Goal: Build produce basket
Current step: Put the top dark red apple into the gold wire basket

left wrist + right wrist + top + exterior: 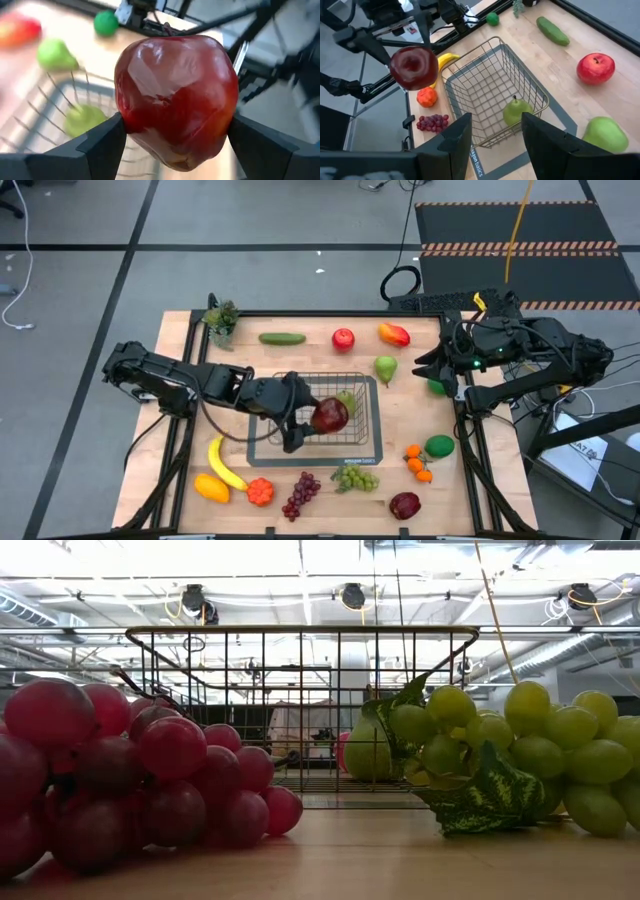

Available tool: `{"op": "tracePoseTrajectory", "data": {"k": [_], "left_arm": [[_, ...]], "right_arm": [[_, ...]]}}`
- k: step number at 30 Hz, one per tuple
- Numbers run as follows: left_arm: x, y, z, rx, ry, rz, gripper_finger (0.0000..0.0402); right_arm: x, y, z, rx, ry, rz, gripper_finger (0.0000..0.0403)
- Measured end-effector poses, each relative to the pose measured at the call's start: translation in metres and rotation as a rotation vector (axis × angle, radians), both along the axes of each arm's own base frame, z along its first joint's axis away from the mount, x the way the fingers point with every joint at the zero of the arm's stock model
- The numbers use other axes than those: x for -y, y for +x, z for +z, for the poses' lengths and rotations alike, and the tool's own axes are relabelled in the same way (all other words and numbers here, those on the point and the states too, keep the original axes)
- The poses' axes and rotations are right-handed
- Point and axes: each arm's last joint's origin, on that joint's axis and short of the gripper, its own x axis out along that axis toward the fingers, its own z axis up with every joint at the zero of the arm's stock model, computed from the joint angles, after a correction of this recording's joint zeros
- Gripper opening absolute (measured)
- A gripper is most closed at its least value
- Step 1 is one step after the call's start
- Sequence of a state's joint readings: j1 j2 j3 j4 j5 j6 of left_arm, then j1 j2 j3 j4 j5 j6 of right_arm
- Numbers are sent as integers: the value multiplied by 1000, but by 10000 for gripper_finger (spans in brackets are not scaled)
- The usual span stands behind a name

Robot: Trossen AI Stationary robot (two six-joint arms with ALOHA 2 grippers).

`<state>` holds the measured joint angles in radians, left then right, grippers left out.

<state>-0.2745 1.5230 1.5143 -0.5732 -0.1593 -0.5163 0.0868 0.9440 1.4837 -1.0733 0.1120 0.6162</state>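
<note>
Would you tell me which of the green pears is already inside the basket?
The pear lying in the basket, below the dark red apple held by the left gripper; the other pear sits on the table outside.

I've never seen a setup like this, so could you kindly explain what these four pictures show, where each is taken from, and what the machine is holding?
It is a robot with two dark arms working at a wooden table. One picture looks straight down from above, one sits at table-top level, and two come from cameras on the arms' wrists.

The left hand grips a dark red apple and holds it above the wire basket, which has one green pear inside. The right hand waits open at the table's right side, looking toward the basket.

Around the basket lie toy produce: a cucumber, a red apple, a banana, red grapes, green grapes and small oranges, among others. The low picture sees both grape bunches close up, with the basket behind.
</note>
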Motion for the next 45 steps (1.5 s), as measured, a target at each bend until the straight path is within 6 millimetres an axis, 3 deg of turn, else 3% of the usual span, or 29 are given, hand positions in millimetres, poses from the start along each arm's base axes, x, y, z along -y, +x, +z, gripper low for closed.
{"op": "tracePoseTrajectory", "data": {"k": [3, 7, 13, 21, 27, 37, 45], "left_arm": [[0, 0, 0, -14, -168, 109, 322], [-2, 0, 0, -24, -262, 177, 322], [-9, -3, -7, -106, -162, 136, 322], [-22, -13, -34, -398, 31, 48, 322], [-25, 1, -62, -534, 152, -33, 322], [-19, 21, -107, -723, 111, -71, 322], [-19, 24, -122, -815, 25, -6, 322]], "right_arm": [[0, 0, 0, 0, -1, 0, 164], [0, 4, -5, -4, -4, 3, 164], [-2, 16, -17, 24, 2, 11, 164], [-2, 24, -19, 89, 7, 11, 164], [-3, 25, -16, 124, -1, 18, 164], [-3, 25, -15, 132, 40, -4, 164], [-3, 25, -15, 134, 32, 2, 164]]}}
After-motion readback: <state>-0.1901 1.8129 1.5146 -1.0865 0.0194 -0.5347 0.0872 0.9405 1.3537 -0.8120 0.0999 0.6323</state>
